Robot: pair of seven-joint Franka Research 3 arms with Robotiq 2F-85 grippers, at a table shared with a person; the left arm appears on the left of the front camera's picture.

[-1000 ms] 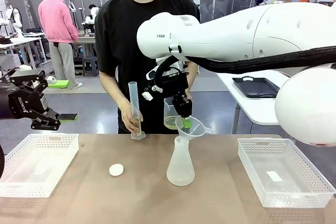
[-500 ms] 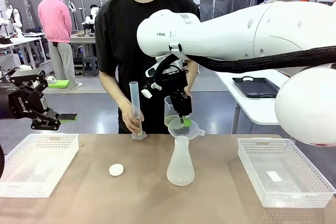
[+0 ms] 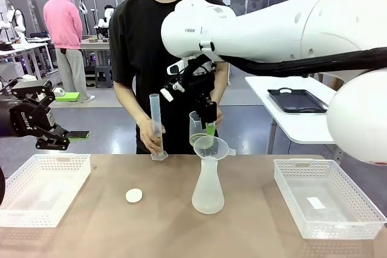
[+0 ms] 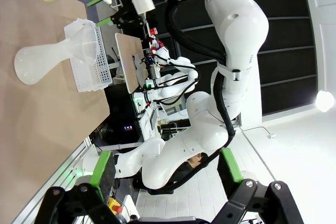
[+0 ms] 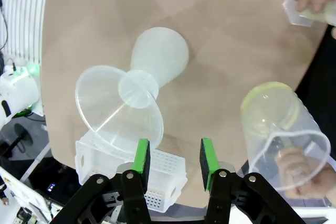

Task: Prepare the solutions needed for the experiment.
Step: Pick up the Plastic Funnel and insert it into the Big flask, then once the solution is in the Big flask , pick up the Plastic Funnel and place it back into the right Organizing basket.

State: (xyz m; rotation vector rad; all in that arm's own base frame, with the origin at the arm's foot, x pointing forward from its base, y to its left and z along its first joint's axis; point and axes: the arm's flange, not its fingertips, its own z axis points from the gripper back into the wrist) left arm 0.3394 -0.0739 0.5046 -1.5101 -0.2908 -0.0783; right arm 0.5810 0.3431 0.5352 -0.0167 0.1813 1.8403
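The tabletop (image 3: 121, 173) carries a frosted conical flask (image 3: 207, 188) near its middle, standing upright with a clear funnel (image 3: 216, 147) seated stem-down in its neck, so the funnel's axis runs vertical and its mouth faces up. The right end effector (image 3: 209, 126) hangs just above the far side of the funnel's rim, pointing down. In the right wrist view its green pads (image 5: 140, 156) are apart with nothing between them, and the funnel's rim lies just beside one pad, not gripped.

The solution (image 3: 198, 142) is a shallow pale yellow-green layer at the bottom of a clear beaker (image 3: 196, 126). A person's hand (image 5: 291, 166) holds the beaker roughly upright, just beyond the funnel on the person's side and close beside the right end effector.

The pour into the funnel looks like the step ahead, and the beaker's lip has to cross over the rim where that end effector hangs. The left end effector (image 3: 66, 139), its fingers apart, is well off to the left, so the right arm is by far the nearer.
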